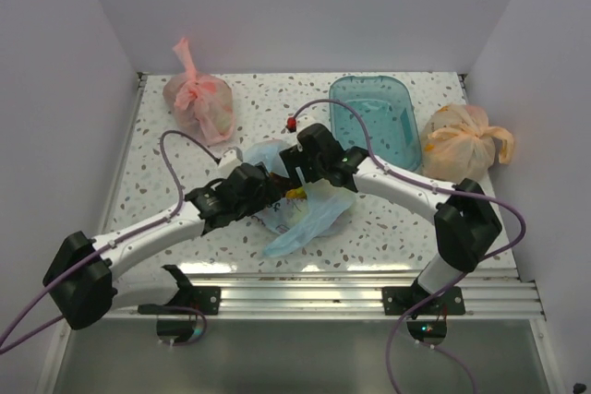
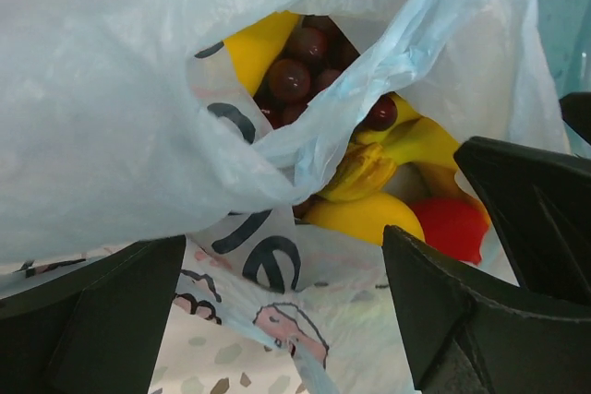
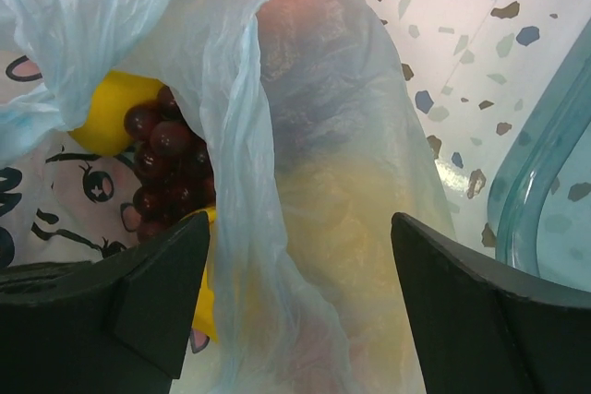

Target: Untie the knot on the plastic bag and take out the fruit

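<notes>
The light blue plastic bag (image 1: 309, 219) lies open in the middle of the table, under both grippers. In the left wrist view its mouth gapes and shows dark purple grapes (image 2: 294, 76), a yellow banana bunch (image 2: 406, 143), a yellow round fruit (image 2: 362, 217) and a red apple (image 2: 451, 226). My left gripper (image 2: 282, 316) is open, its fingers on either side of the bag's printed lower flap. My right gripper (image 3: 300, 297) is open, straddling a fold of the bag (image 3: 314, 228); grapes (image 3: 166, 159) and yellow fruit (image 3: 111, 117) show to its left.
A teal plastic tub (image 1: 374, 119) stands at the back right; its rim (image 3: 545, 182) shows in the right wrist view. A tied pink bag (image 1: 199, 99) sits at the back left, a tied orange bag (image 1: 462, 143) at the far right.
</notes>
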